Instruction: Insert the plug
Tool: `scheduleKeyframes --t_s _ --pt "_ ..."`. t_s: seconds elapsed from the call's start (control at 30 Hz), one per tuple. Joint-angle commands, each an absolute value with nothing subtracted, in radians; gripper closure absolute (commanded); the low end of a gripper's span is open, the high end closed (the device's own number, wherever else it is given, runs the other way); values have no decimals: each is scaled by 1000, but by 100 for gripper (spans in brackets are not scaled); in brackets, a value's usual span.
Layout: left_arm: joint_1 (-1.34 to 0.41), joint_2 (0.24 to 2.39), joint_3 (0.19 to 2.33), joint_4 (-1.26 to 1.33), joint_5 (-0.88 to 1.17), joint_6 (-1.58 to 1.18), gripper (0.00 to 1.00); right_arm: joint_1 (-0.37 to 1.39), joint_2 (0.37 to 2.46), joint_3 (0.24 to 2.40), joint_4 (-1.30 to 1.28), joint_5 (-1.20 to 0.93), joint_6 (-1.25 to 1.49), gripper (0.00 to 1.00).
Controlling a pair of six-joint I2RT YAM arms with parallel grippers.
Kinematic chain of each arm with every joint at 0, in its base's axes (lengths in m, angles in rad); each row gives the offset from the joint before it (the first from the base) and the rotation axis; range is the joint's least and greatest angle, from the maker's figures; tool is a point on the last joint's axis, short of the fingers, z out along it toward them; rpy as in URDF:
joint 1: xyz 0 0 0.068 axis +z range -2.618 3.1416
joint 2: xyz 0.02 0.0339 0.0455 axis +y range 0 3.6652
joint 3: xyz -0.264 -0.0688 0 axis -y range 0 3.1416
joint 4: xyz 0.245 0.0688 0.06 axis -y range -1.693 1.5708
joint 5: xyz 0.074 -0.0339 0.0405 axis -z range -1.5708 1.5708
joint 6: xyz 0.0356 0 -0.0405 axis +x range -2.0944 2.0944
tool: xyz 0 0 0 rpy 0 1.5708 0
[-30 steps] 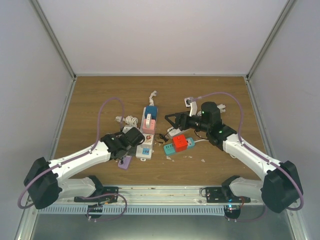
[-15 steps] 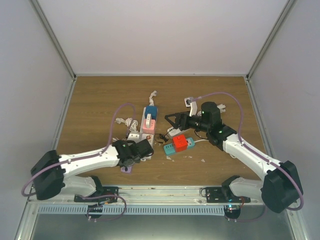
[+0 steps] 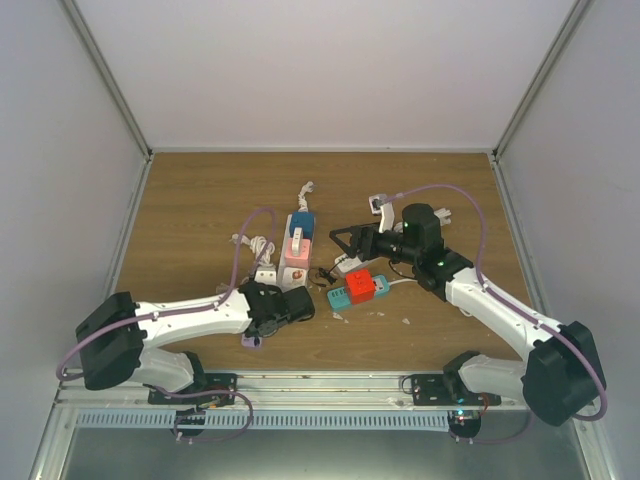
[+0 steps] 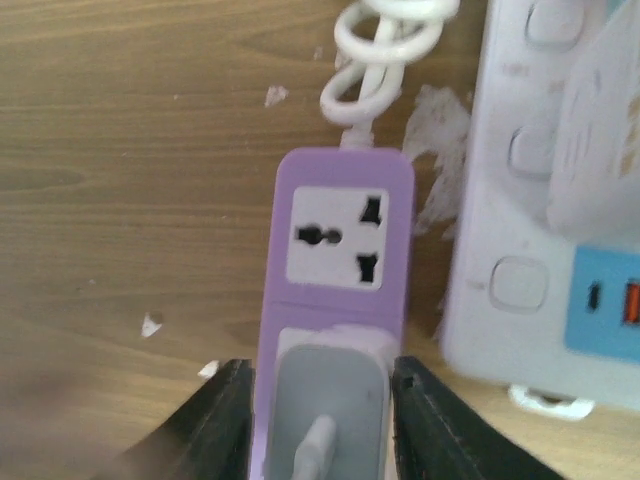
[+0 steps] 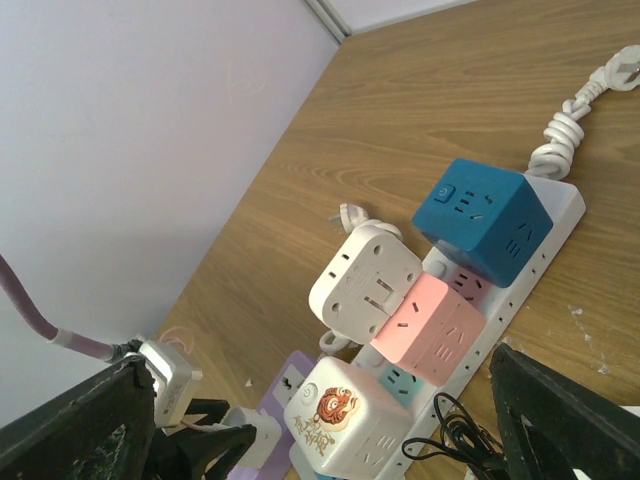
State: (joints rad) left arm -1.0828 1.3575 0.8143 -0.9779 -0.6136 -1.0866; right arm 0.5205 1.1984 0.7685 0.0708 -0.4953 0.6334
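A purple power strip (image 4: pixel 340 220) lies on the wood, with one free socket at its far half. A grey-white plug (image 4: pixel 330 410) sits in its near socket, its cable stub pointing up. My left gripper (image 4: pixel 320 378) straddles the plug and strip, with a slim gap on each side, so it is open. In the top view the left gripper (image 3: pixel 266 322) is over the purple strip (image 3: pixel 250 340). The right wrist view shows the plug (image 5: pixel 250 432) on the strip (image 5: pixel 293 378). My right gripper (image 3: pixel 347 240) is open, empty and held above the table.
A long white power strip (image 3: pixel 290 302) lies just right of the purple one and carries a blue cube (image 5: pixel 480 220), a pink cube (image 5: pixel 430 330), a white adapter (image 5: pixel 365 280) and a white printed cube (image 5: pixel 350 420). A teal strip with a red cube (image 3: pixel 360 287) lies further right. A coiled white cable (image 4: pixel 385 45) lies beyond the purple strip.
My left arm has turned its gripper a little, keeping it over the purple strip's near end. The right arm has not moved.
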Motion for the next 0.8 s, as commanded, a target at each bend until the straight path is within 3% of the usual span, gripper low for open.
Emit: scheduleKeyframes --t_s 0.0,0.17,0.4,0.77 --pt "-1082 1334 820 -1065 -583 -1163 53 511 1211 769 75 -493 627 9" --pt "-1042 1286 897 -1058 -550 -1089 35 511 1221 780 71 -500 629 9" --pt "-972 1175 897 -1001 -423 -1004 28 511 1208 782 42 -485 626 9" --pt "-767 869 782 -797 -7 -851 2 511 1172 810 -63 -365 645 8"
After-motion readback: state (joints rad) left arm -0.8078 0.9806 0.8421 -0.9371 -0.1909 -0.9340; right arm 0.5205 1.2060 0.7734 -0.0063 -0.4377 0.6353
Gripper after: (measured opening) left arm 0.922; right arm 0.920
